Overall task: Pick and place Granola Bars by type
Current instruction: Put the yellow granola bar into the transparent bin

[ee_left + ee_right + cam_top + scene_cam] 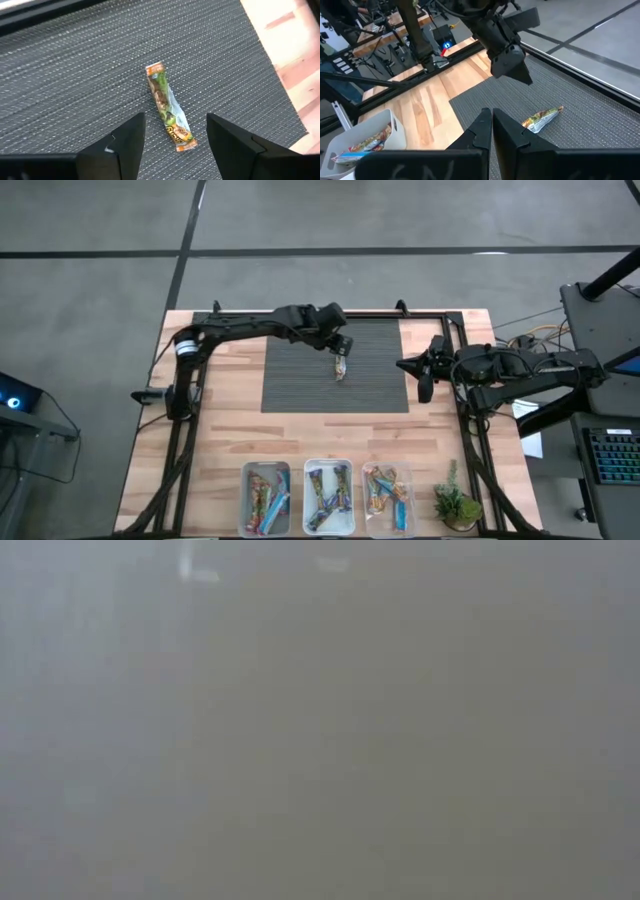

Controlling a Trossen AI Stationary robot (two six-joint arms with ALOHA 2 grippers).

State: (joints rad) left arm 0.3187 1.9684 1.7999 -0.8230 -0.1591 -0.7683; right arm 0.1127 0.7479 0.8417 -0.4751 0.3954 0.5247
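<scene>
Wooden table under dark mat

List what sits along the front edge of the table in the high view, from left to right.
Clear plastic bin of red and blue granola bars → clear bin of blue bars → clear bin of orange bars → small green potted plant.

I've got the woven mat lying at the far middle of the table, and one granola bar on it, near its centre. My left gripper hangs well above the mat, fingers part open. My right gripper, fingers together, sits at the mat's right edge. Along the near edge, three bins stand side by side with bars in each; a small plant is just right of them.
</scene>
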